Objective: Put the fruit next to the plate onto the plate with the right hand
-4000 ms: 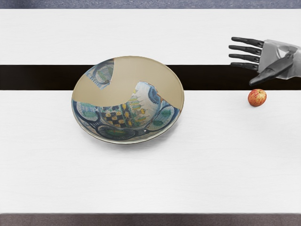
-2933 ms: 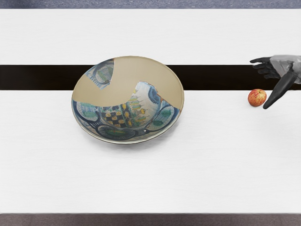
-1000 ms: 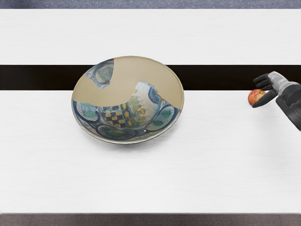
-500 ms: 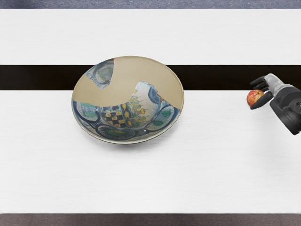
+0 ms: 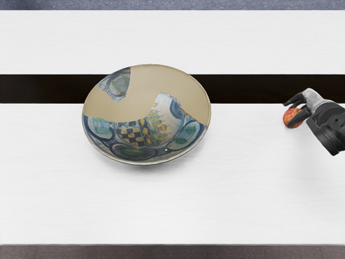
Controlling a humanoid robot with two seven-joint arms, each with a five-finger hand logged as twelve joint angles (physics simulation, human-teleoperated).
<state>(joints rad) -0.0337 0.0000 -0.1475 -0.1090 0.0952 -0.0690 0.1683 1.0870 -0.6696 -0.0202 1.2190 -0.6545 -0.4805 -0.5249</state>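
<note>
We see the apple (image 5: 291, 117) at the far right of the bench (image 5: 215, 189), just below the dark stripe (image 5: 242, 89) that runs across it and well apart from the plate (image 5: 161, 81). Only part of its red and yellow skin shows, because the right hand (image 5: 303, 102) is closed around it. Dark fingers (image 5: 294, 100) curl over the top and the thumb presses against its near side. We cannot tell whether the apple rests on the bench or is slightly raised.

Four seconds ago the apple lay bare and the hand hung above it with its fingers spread flat. A second ago the fingers were closing on it. Compared with half a second ago, the grip now covers more of the apple, which sits a touch lower in the picture, and the forearm at the right edge has barely shifted.

The patterned plate sits left of centre, where it was before, with nothing on it.
</note>
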